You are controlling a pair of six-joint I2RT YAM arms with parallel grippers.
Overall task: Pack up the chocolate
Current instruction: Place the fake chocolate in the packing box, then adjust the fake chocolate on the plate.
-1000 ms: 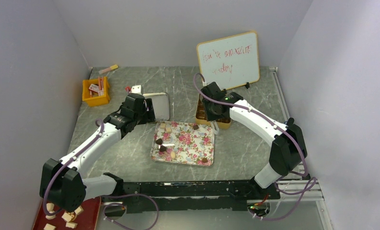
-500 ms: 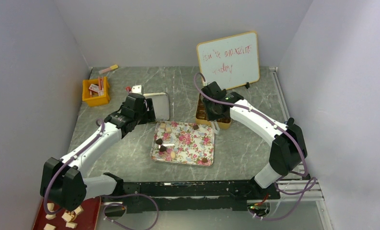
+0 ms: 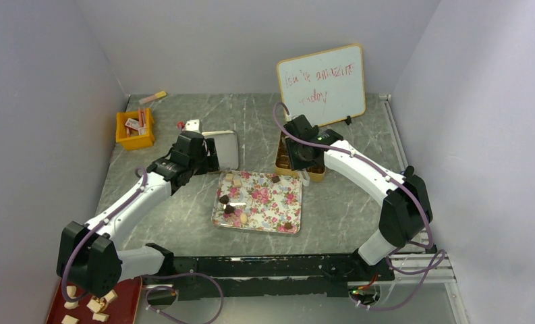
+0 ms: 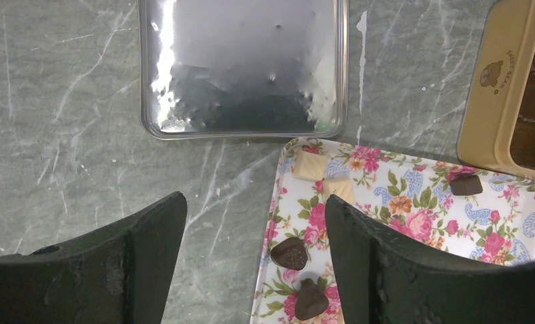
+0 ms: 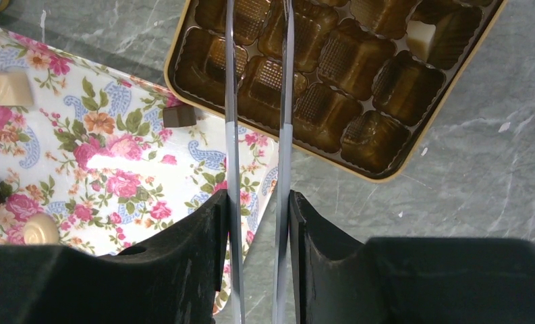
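- The thin metal tweezers [image 5: 229, 81] could twist or slide in the right gripper [image 5: 258, 197], since only its two black fingers pinch the smooth blades; any tilt would spoil the aim
- A rounded piece may squirt out from such narrow blades, and they could snag on the ribbed cavities of the gold box with a brown moulded insert [image 5: 386, 88], just beyond the far right corner of the floral-patterned rectangular tray [image 3: 274, 202]
- The left gripper [image 4: 254, 201] hangs by the tray's far left corner; a low sweep could nudge the tray
- Right gripper: nearly closed, clamped on the tweezers; the blades stand slightly apart with nothing between them, but their tips leave the wrist view, so I cannot tell what they touch
- Left gripper: spread wide, holding nothing
- The small dark brown, tan and cream chocolate pieces [image 4: 289, 253] lie scattered on the tray; one cream piece [image 5: 419, 37] sits in a box cavity
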